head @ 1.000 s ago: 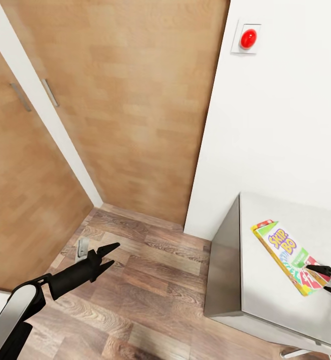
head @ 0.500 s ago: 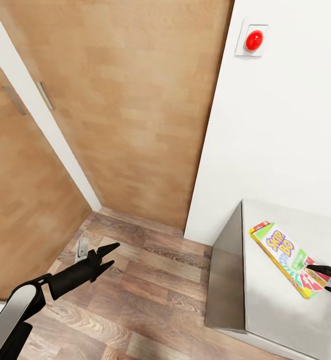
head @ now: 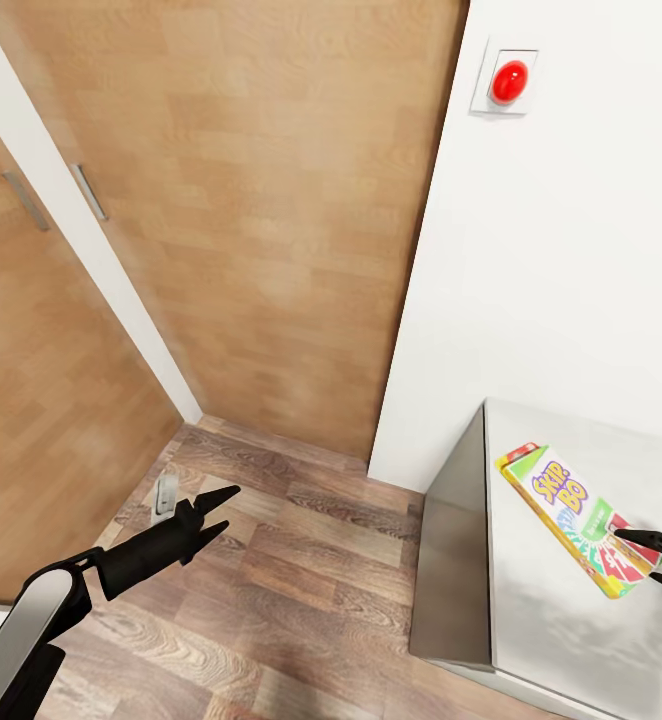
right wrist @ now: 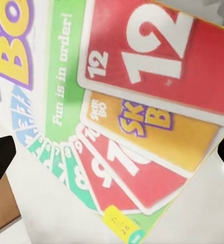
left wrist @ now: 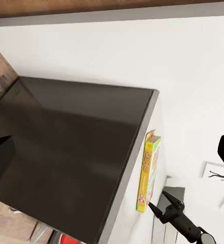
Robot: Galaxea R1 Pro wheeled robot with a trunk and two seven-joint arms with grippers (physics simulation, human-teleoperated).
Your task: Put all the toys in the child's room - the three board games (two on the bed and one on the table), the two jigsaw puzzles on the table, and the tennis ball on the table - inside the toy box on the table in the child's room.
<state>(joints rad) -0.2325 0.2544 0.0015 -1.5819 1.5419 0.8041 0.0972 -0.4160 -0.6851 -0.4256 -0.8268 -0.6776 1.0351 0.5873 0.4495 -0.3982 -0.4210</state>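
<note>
Little has changed across the last second beyond a slight camera shift: the right gripper (head: 649, 558) stays poised with jaws spread at the near end of the Skip-Bo board game (head: 569, 515). That box lies flat on the table (head: 551, 640), its long axis running away from the fingers. Well apart over the floor, the left gripper (head: 216, 510) hangs open and empty.
</note>
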